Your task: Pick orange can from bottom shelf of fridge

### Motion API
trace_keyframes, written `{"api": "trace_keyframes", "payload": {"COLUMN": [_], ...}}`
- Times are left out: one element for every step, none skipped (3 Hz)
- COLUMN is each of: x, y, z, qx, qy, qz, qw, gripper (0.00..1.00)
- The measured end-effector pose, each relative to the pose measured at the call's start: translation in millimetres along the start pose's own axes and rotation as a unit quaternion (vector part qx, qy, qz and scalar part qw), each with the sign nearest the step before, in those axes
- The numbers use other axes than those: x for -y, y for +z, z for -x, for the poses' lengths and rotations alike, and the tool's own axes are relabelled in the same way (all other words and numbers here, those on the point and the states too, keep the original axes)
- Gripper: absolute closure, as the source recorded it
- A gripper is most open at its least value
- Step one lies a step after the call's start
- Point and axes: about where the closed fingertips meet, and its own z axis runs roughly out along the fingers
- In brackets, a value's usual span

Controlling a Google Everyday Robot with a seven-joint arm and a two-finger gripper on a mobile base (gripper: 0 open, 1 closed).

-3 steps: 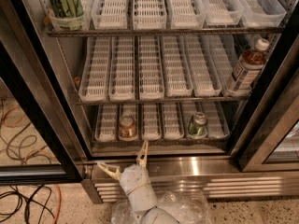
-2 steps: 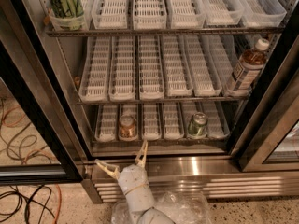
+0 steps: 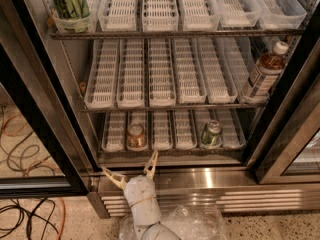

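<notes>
Gripper [image 3: 131, 163] low, outside fridge [image 3: 215, 178] sill; jaws spread wide, empty. Orange can [image 3: 135, 135] upright on bottom shelf [image 3: 162, 130], second lane from left. Lies at 12 o'clock from jaws, near, seemingly a touch right.

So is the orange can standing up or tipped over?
Standing up: the orange can shows its round silver top facing up, on the bottom shelf. The gripper is open below it, outside the fridge.
</notes>
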Motion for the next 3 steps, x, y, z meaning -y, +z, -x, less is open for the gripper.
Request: {"api": "trace_keyframes", "payload": {"x": [0.0,0.0,0.0], "y": [0.0,0.0,0.0], "z": [0.0,0.0,0.0], "qx": [0.000,0.000,0.000], "qy": [0.000,0.000,0.000], "qz": [0.000,0.000,0.000], "qw": [1.0000,1.0000,1.0000], "gripper": [0.18,0.40,0.37]}}
